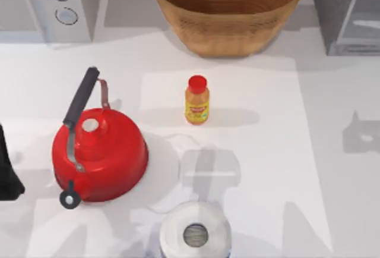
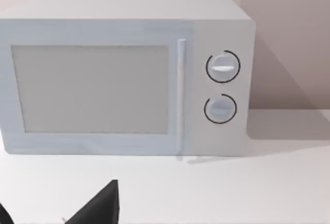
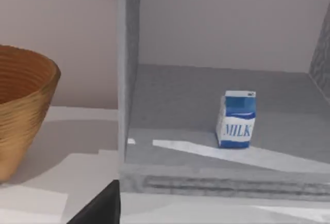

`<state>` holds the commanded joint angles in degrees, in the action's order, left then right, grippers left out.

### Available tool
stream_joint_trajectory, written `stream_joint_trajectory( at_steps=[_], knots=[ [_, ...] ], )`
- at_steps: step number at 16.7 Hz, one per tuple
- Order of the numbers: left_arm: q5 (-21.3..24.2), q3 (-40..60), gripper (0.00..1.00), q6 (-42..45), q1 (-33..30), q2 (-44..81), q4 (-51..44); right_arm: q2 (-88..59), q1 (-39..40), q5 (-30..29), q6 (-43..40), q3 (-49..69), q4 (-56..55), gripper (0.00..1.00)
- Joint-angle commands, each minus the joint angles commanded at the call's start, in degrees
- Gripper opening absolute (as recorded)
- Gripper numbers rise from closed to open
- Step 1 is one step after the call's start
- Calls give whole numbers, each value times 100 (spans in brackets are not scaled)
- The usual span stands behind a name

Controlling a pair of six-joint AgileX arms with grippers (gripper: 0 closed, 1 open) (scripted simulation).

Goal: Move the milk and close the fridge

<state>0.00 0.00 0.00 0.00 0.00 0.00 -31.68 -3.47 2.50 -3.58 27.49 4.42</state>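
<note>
Standing at the table's far right corner, the large grey metallic box-shaped fridge (image 1: 347, 11) is open, and the small blue-topped white milk carton (image 3: 236, 119) sits upright on its floor, ahead of the right gripper (image 3: 95, 206) and nearer that arm. The left gripper (image 1: 9, 169) waits at the table's left edge. Whether either claw is open, I cannot tell; both are cut off.
</note>
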Motion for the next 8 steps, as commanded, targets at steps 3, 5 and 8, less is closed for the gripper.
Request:
stream_joint_trajectory(
  at_steps=[3, 5, 8],
  knots=[
    [0, 0, 100, 0, 0, 0, 0, 1582, 153, -121, 99, -1308, -157, 100],
    [0, 0, 100, 0, 0, 0, 0, 2340, 238, -182, 192, -1985, -269, 100],
    [0, 0, 100, 0, 0, 0, 0, 3020, 326, -238, 319, -2615, -404, 100]
  ],
)
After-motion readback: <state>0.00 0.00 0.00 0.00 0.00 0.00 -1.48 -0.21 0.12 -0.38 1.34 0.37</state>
